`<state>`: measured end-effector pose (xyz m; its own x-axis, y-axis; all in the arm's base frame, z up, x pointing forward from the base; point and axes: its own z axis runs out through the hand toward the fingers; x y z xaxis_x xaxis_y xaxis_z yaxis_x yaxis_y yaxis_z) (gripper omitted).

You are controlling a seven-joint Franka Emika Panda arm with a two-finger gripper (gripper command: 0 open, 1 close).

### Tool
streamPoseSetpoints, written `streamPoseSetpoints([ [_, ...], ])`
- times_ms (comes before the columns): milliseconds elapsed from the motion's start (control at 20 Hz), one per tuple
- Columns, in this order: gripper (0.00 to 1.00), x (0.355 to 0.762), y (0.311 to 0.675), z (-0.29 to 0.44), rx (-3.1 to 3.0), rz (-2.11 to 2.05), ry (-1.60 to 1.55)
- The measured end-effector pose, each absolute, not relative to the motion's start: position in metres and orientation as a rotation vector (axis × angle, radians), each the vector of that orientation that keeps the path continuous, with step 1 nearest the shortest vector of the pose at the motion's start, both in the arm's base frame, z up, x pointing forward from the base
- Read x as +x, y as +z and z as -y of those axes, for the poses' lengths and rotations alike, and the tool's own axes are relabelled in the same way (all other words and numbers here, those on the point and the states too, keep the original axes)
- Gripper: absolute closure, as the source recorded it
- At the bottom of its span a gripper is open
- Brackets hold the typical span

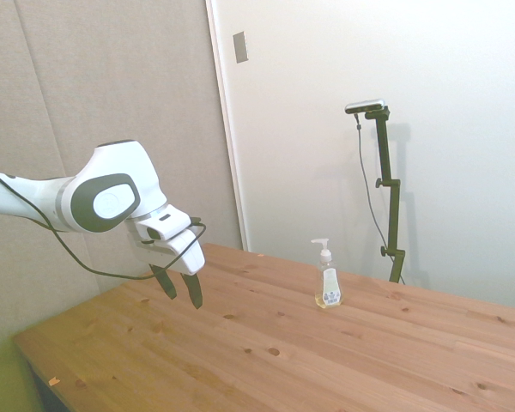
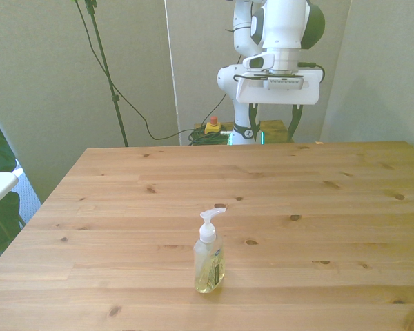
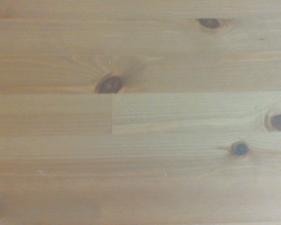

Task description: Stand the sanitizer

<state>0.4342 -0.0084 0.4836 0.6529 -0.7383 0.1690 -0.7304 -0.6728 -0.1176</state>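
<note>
The sanitizer [image 1: 328,279] is standing upright on the desk [image 1: 266,352], its white pump nozzle on top and a shallow layer of pale yellow liquid sitting in the bottom of the clear bottle. In the front view the sanitizer [image 2: 209,255] is resting close to the desk's [image 2: 317,214] near edge, about midway across, with its spout pointing toward the front view's right.

The pincer [image 1: 179,287] is hanging in the air well apart from the bottle, over the far side of the desk by the robot's base. Its two dark fingers [image 1: 191,290] are pointing down and standing spread wide, gripping nothing. In the front view the pincer [image 2: 270,129] is hovering above the desk's far edge, its fingers [image 2: 293,121] partly hidden behind the white wrist housing.

The wrist camera is showing only bare wooden boards of the desk [image 3: 140,140], with a few dark knots.
</note>
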Motion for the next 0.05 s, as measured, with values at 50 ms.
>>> streamPoseSetpoints([
  [50,0.00,0.4300,0.4840,0.0118,-2.829,-1.239,-0.304],
])
